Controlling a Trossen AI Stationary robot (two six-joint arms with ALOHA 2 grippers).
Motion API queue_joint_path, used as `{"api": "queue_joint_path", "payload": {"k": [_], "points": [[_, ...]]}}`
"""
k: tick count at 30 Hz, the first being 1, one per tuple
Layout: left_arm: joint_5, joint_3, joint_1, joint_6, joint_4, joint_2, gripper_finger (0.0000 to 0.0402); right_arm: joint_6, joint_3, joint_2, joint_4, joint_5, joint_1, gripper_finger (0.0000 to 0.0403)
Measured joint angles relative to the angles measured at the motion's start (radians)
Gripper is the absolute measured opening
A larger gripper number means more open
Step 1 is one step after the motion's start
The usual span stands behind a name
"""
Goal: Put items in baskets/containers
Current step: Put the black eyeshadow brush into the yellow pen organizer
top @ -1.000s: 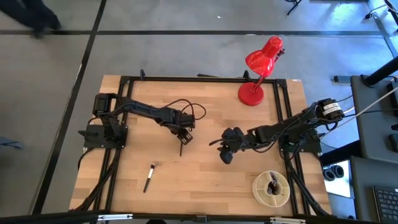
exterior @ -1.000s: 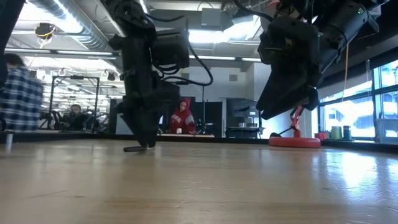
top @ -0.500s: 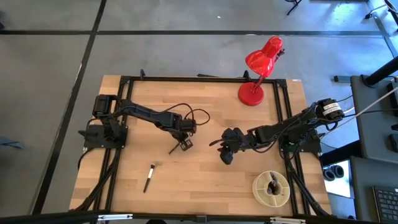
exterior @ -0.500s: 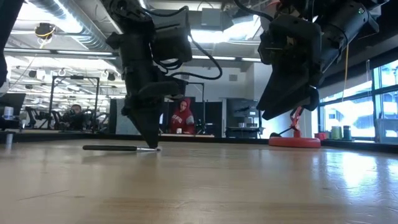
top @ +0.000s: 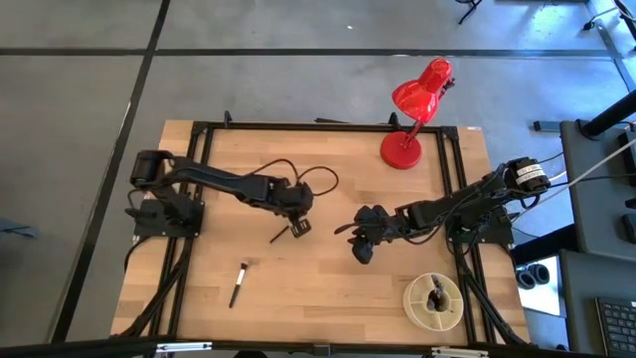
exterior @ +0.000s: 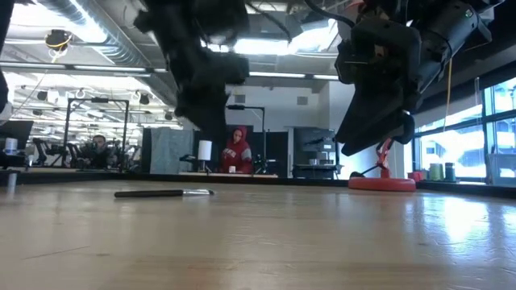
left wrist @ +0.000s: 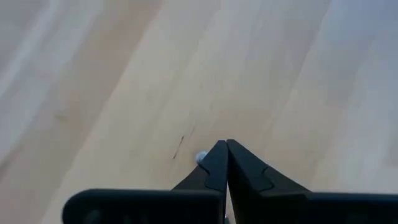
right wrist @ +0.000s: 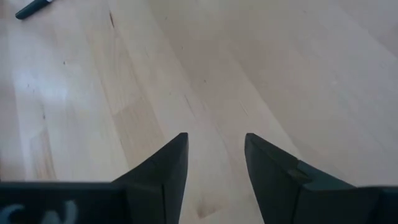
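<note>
The pale wooden surface (exterior: 266, 242) stretches away bare in front. Near its front right corner sits the cream divided dish (top: 434, 301), dark brushes (top: 435, 294) standing in its centre cup. Toward the front left a lone brush (top: 238, 283) lies flat. Mid-surface another brush (top: 279, 236) lies beside the left gripper (top: 297, 228), whose fingers (left wrist: 217, 168) are pressed tight together; whether they pinch anything I cannot tell. The right gripper (top: 362, 249) hangs above the middle, fingers (right wrist: 171, 165) parted around nothing. A red lamp (top: 414, 107) stands at the far edge. Beyond, an office with a seated person in red (exterior: 236, 153).
</note>
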Motion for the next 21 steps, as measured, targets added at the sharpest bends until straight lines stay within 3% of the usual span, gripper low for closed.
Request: {"api": "queue_joint_path", "payload": {"k": [7, 17, 21], "points": [[-0.019, 0.003, -0.015, -0.057, -0.007, -0.035, 0.0011, 0.001, 0.0, 0.0, 0.0, 0.0, 0.0, 0.0158], [-0.02, 0.004, -0.036, -0.124, -0.008, 0.181, 0.0146, 0.0, 0.0, 0.0, 0.009, -0.001, 0.0, 0.0158], [0.012, 0.011, -0.022, -0.123, -0.019, 0.229, 0.0167, -0.005, 0.0, 0.0, 0.009, -0.005, 0.0, 0.0158]]}}
